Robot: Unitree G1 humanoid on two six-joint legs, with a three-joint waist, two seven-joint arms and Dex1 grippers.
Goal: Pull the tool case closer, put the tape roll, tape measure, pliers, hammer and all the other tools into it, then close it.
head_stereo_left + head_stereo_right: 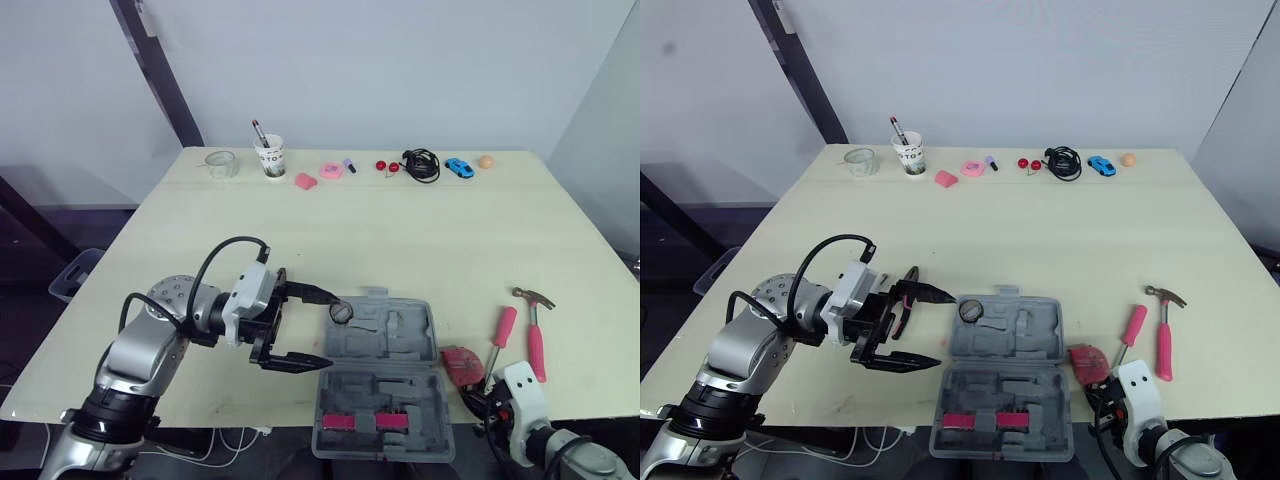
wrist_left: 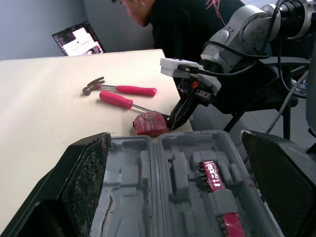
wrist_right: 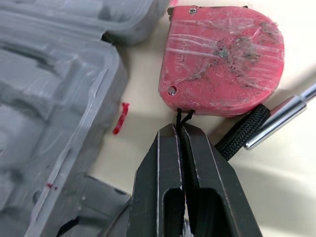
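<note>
The grey tool case [image 1: 385, 345] lies open near the table's front edge, with a red bit holder [image 1: 365, 422] in its near half. A round tape roll [image 1: 341, 311] sits in its far left corner. My left gripper [image 1: 322, 330] is open at the case's left side, its fingers [image 2: 84, 182] spread wide. The red tape measure [image 3: 222, 57] lies just right of the case. My right gripper [image 3: 178, 129] is shut on its thin black cord. A pink-handled screwdriver [image 1: 502, 328] and a pink-handled hammer [image 1: 536, 345] lie further right.
Along the far edge stand a glass jar [image 1: 222, 163], a paper cup with a pen [image 1: 269, 157], pink bits [image 1: 331, 171], a black cable [image 1: 422, 164], a blue toy car [image 1: 459, 167] and an orange ball [image 1: 485, 161]. A person [image 2: 187, 24] sits beyond the table's right side.
</note>
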